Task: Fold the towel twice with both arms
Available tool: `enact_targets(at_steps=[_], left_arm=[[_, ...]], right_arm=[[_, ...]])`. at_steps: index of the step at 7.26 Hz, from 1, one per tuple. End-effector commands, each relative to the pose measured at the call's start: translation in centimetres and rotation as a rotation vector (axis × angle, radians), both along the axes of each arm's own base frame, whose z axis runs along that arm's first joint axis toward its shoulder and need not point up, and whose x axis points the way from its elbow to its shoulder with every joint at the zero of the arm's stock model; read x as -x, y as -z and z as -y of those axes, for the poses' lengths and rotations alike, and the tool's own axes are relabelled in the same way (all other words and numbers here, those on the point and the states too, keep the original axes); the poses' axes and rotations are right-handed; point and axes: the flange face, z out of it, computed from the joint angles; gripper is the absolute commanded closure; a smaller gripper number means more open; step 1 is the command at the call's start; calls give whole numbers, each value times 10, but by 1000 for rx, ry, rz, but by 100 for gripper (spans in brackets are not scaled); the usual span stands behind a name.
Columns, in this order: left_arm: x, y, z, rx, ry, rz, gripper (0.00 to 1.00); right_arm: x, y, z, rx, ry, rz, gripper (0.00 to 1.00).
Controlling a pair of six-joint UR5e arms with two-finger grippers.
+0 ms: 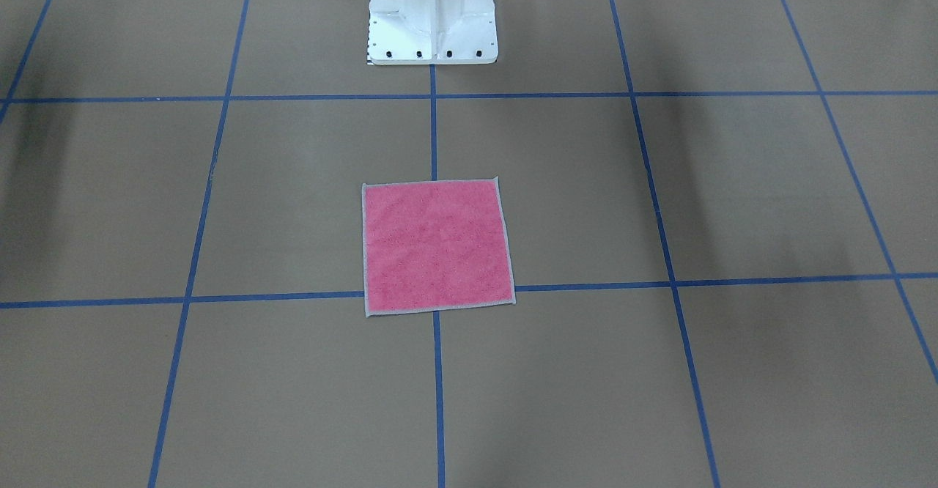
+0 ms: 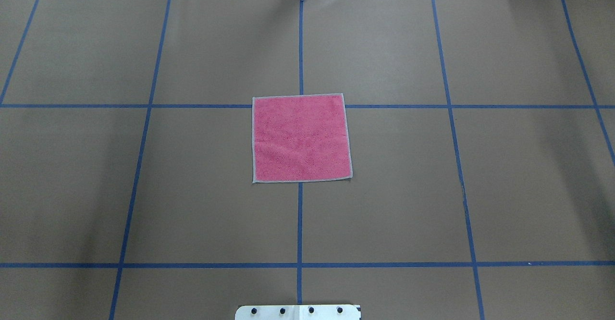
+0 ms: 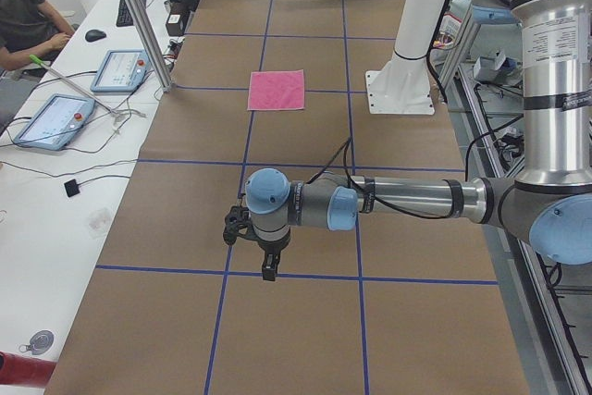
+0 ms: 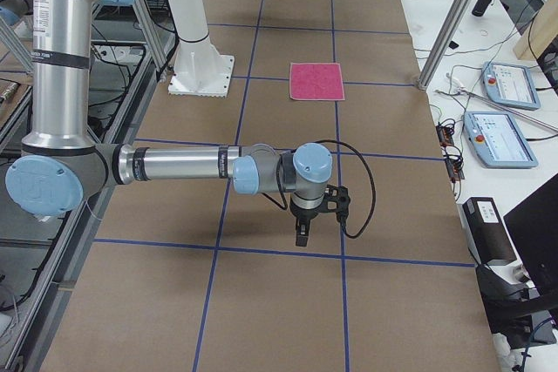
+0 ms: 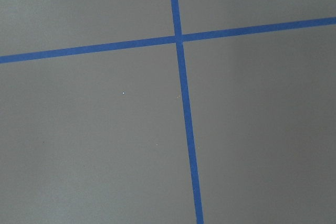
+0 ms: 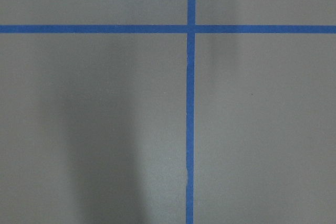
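Note:
The towel (image 2: pixel 301 138) lies flat and unfolded, pink face up with a light grey border, at the table's middle; it also shows in the front-facing view (image 1: pixel 437 246), the left view (image 3: pixel 277 90) and the right view (image 4: pixel 316 81). My left gripper (image 3: pixel 268 270) hangs over bare table far from the towel and shows only in the left side view, so I cannot tell its state. My right gripper (image 4: pixel 302 237) likewise shows only in the right side view, far from the towel, state unclear. Both wrist views show only brown paper with blue tape lines.
The white pedestal base (image 1: pixel 432 15) stands behind the towel. Brown paper with a blue tape grid (image 2: pixel 300 224) covers the table. Tablets (image 3: pixel 55 120) and a seated operator (image 3: pixel 28 20) are at a side desk. An aluminium post (image 3: pixel 139 20) stands at the table edge.

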Motion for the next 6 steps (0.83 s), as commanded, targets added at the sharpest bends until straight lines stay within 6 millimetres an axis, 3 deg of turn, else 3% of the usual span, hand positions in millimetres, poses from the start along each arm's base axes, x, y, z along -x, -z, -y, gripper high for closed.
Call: enact_targets(at_steps=[1, 2, 4, 6], left_arm=[[-1, -1, -2, 4, -1, 0, 0], [0, -3, -5, 3, -2, 2, 0], [2, -17, -35, -6, 2, -2, 0], [1, -18, -37, -49, 1, -2, 0]], right_arm=[[1, 2, 3, -19, -21, 15, 0], [1, 2, 2, -17, -21, 19, 0], [3, 5, 2, -17, -16, 43, 0], [4, 2, 2, -8, -15, 53, 0]])
